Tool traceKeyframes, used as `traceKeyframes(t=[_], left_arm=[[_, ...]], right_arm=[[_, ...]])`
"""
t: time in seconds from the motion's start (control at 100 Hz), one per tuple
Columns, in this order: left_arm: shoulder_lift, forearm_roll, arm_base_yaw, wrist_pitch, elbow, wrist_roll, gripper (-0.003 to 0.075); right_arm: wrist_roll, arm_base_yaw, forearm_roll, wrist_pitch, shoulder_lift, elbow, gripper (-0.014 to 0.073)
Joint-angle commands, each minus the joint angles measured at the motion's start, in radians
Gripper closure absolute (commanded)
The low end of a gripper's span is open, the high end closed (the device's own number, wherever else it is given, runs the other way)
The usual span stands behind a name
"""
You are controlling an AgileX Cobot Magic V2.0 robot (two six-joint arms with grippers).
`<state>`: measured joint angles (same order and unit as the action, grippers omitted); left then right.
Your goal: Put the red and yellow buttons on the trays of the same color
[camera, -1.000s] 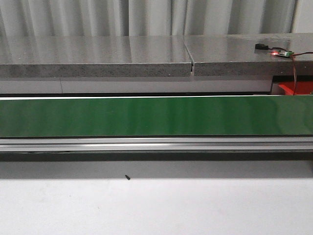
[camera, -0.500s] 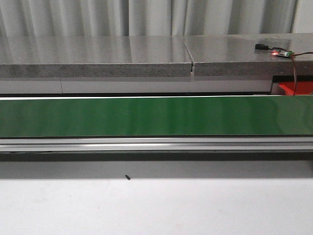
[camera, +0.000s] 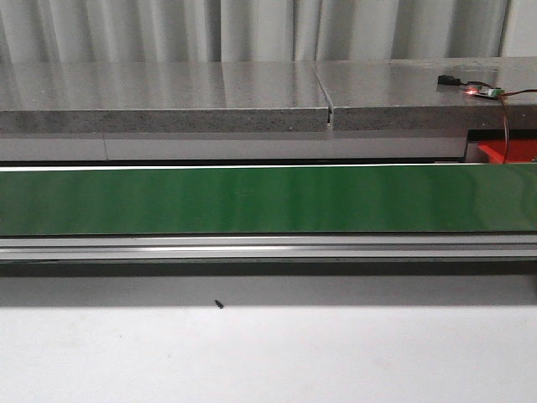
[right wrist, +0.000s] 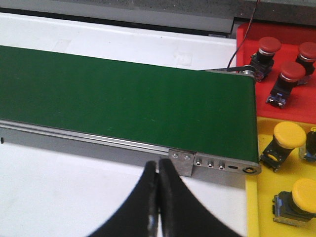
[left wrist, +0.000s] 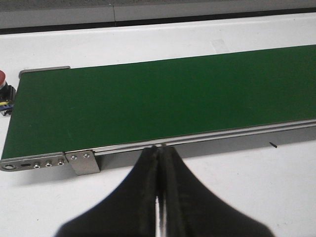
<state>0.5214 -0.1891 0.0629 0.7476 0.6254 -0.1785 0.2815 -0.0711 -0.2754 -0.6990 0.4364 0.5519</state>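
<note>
In the right wrist view the red tray (right wrist: 247, 34) holds three red buttons (right wrist: 269, 47), and the yellow tray (right wrist: 259, 197) beside it holds yellow buttons (right wrist: 289, 136). My right gripper (right wrist: 158, 165) is shut and empty over the white table, just short of the green belt (right wrist: 123, 94). In the left wrist view my left gripper (left wrist: 160, 150) is shut and empty at the belt's near rail. A red button (left wrist: 2, 79) peeks out past the belt's end. In the front view the belt (camera: 268, 200) carries nothing; a corner of the red tray (camera: 508, 151) shows at the right.
A grey stone ledge (camera: 168, 96) runs behind the belt, with a small circuit board and wires (camera: 482, 91) on it. A tiny dark speck (camera: 218, 304) lies on the white table. The metal end brackets (right wrist: 212, 165) of the belt stand close to my right gripper.
</note>
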Motion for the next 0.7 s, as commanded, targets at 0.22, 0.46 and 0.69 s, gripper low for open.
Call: traceKeyframes(t=[0.22, 0.46, 0.69], left_arm=[[0.064, 0.087, 0.007, -0.090, 0.062, 0.192, 0.0739], [0.282, 0.144, -0.023, -0.073, 0.196, 0.284, 0.0739], [0.490, 0.117, -0.191, -0.039, 0.334, 0.331, 0.0738]], right_arm=[[0.008, 0.001, -0.022, 0.086, 0.001, 0.022, 0.0661], [0.008, 0.001, -0.022, 0.086, 0.001, 0.022, 0.0661], [0.008, 0.001, -0.022, 0.086, 0.001, 0.022, 0.0661]])
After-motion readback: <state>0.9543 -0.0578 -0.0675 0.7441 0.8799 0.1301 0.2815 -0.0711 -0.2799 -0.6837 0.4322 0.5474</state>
